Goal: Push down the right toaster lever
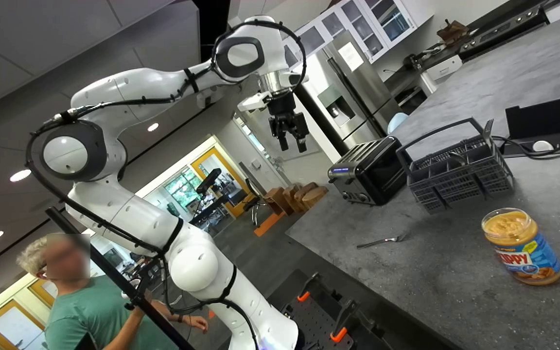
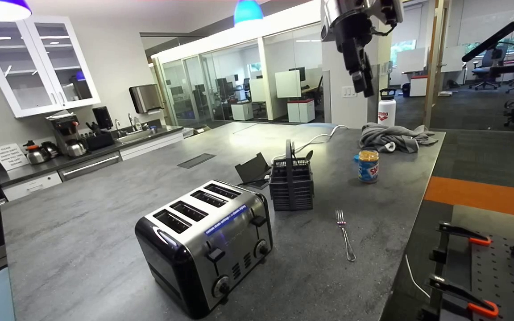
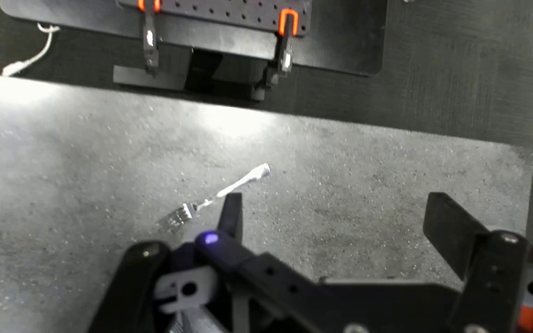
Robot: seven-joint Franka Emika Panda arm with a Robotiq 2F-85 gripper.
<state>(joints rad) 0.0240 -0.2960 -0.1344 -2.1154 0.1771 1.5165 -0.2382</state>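
Note:
The toaster [image 2: 234, 240] stands upright on the grey counter in both exterior views [image 1: 377, 170], with glossy black sides and a silvery slotted top. Its front shows two black levers in an exterior view. The right lever [image 2: 258, 220] and the left lever [image 2: 215, 254] both sit high on the front, above the dials. My gripper [image 1: 293, 144] hangs in the air, well apart from the toaster, fingers pointing down. It also shows in an exterior view [image 2: 363, 87]. In the wrist view the fingers [image 3: 333, 208] are wide apart with nothing between them. The levers are hidden in the wrist view.
A dark wire basket rack [image 2: 291, 187] stands close beside the toaster. A fork [image 2: 345, 236] lies on the counter [image 3: 340, 175] in front. An open peanut butter jar [image 1: 523, 248] stands farther along. A grey cloth [image 2: 395, 138] lies near the counter's edge.

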